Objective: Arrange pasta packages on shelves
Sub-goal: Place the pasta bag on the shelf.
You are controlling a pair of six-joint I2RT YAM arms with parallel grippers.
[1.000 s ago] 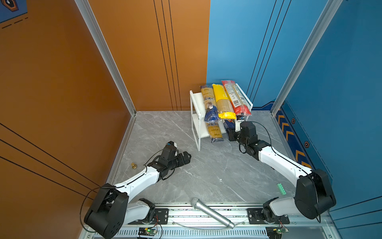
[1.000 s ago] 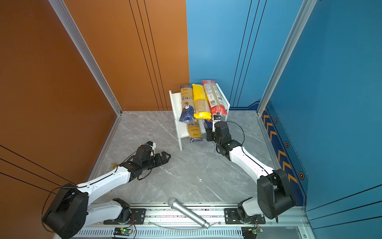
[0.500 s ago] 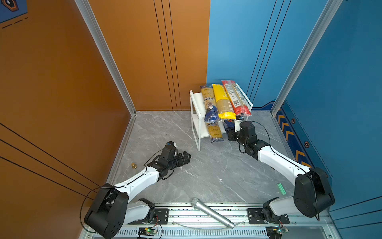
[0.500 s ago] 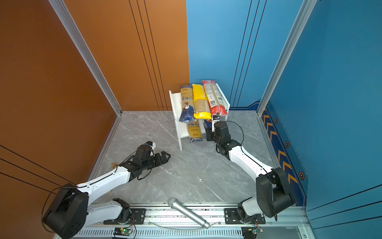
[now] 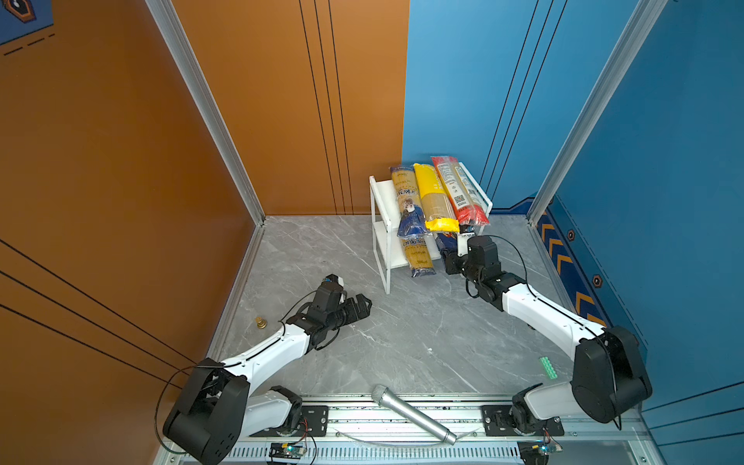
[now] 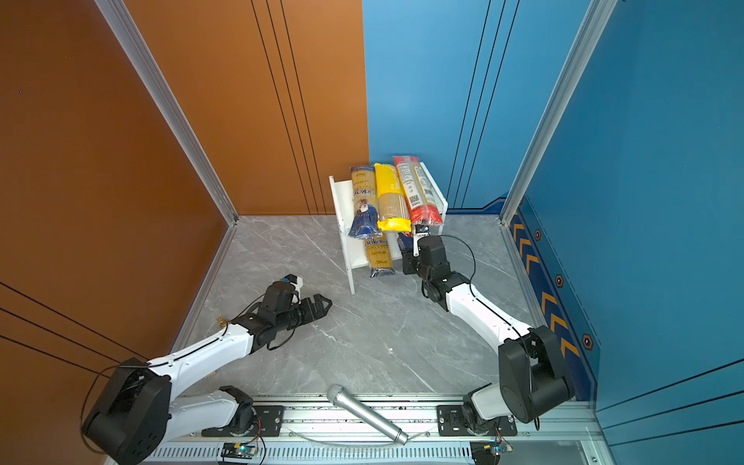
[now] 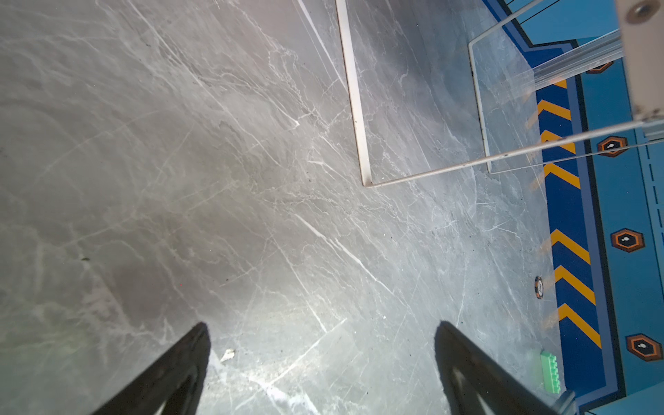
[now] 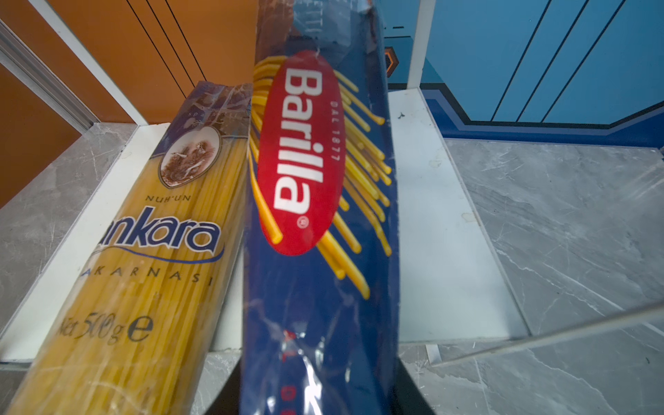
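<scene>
Right wrist view: the right gripper (image 8: 319, 399) clamps the near end of the long dark blue plastic "Barilla" spaghetti bag (image 8: 316, 251), which reaches over the lower board of the small white two-tier rack (image 8: 431, 215), just beside a yellow "ankara" bag (image 8: 151, 251). The left gripper (image 7: 322, 325) gapes open above the grey marble tabletop (image 7: 215, 179).

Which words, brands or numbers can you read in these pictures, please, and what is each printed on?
"Barilla", "DAL 1877": dark blue bag.
"NUH'UN", "ankara" (first letter cut off), "AKARNASI", "Net 500 g e": lower ankara bag.
"ankara", only partly legible: upper ankara bag.
Print on the red bag and yellow bag: too small to read.
</scene>
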